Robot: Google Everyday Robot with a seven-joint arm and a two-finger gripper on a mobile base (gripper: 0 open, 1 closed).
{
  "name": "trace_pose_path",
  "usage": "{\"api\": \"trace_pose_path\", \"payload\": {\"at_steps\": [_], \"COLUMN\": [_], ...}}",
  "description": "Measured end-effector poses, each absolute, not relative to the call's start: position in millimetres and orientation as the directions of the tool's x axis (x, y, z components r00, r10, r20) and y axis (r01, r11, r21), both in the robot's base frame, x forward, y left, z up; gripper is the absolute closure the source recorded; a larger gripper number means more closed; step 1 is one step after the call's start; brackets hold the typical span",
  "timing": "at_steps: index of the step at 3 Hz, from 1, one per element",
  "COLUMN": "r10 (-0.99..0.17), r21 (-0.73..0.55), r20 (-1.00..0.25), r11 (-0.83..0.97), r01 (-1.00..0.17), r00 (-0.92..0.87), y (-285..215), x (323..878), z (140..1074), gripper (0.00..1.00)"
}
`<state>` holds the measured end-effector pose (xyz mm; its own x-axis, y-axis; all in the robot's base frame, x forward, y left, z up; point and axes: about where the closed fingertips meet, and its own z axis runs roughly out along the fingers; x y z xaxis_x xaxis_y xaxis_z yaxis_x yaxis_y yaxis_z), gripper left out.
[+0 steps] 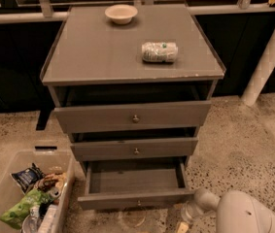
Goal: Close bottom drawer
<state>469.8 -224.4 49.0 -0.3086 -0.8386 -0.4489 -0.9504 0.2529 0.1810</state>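
Observation:
The grey cabinet (127, 57) has three drawers, all somewhat pulled out. The bottom drawer (136, 199), the slimmest, with a small round knob at its centre, stands partly open, and its inside is empty. My white arm (244, 212) comes in from the bottom right corner. My gripper (182, 224) is low at the drawer's front right corner, just below and right of the front panel. It is mostly in view above the frame's bottom edge.
A cream bowl (121, 13) and a crushed can (159, 52) lie on the cabinet top. A clear plastic bin (25, 193) with snack bags stands on the floor at the left of the drawers. A white post (268, 57) leans at the right.

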Motion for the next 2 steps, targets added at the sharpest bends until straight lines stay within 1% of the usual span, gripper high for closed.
{"api": "trace_pose_path", "payload": {"at_steps": [1, 2], "r10": [-0.853, -0.863], "r21": [0.089, 0.016], "r20": [-0.444, -0.438], "r11": [0.264, 0.271], "r01": [-0.96, -0.963], "r00": [-0.276, -0.25], "y": [-217, -217], "x": [506, 525], "z": [84, 111], "gripper": [0.0, 0.0]}}
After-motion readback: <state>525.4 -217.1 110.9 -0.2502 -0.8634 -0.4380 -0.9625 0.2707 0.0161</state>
